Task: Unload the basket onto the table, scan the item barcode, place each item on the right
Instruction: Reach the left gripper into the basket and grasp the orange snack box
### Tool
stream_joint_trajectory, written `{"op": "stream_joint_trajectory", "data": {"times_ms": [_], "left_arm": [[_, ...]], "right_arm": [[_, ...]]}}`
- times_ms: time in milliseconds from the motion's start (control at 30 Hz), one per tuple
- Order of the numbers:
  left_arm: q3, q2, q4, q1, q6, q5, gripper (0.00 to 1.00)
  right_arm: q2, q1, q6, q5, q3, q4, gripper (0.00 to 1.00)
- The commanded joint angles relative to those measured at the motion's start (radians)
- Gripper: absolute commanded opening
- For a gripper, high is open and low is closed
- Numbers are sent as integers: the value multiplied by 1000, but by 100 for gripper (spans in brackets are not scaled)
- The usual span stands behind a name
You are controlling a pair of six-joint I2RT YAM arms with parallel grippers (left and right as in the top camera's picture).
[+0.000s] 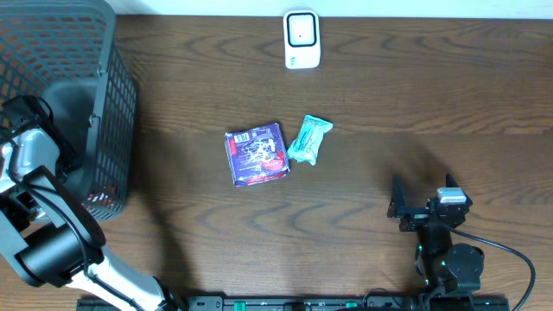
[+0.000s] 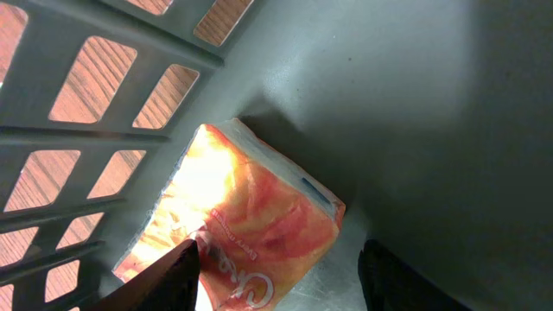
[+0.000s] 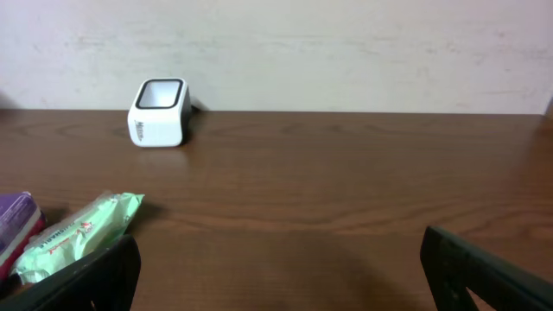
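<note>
An orange snack packet lies on the floor of the dark mesh basket, against its lattice wall. My left gripper reaches down into the basket and stands open around the packet. Its left finger touches the packet's edge, while the right finger is apart from it. The white barcode scanner stands at the table's far edge, also seen as the scanner in the right wrist view. My right gripper rests open and empty near the front right, its jaws wide apart over bare wood.
A purple packet and a green packet lie side by side mid-table. The green packet and the purple packet sit left of my right gripper. The basket fills the far left corner.
</note>
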Motion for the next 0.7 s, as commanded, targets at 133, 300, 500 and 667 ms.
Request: {"op": "stream_joint_trajectory", "data": {"times_ms": [133, 300, 500, 667], "left_arm": [[-11, 17, 1, 3, 3, 139, 39], [-11, 17, -14, 3, 2, 257, 7], [12, -65, -18, 0, -134, 458, 7], [54, -272, 53, 0, -293, 696, 7]], "right_arm": [[-4, -4, 3, 6, -2, -4, 99], [-4, -4, 3, 6, -2, -4, 99], [-4, -4, 3, 6, -2, -4, 99], [-4, -4, 3, 6, -2, -4, 99]]}}
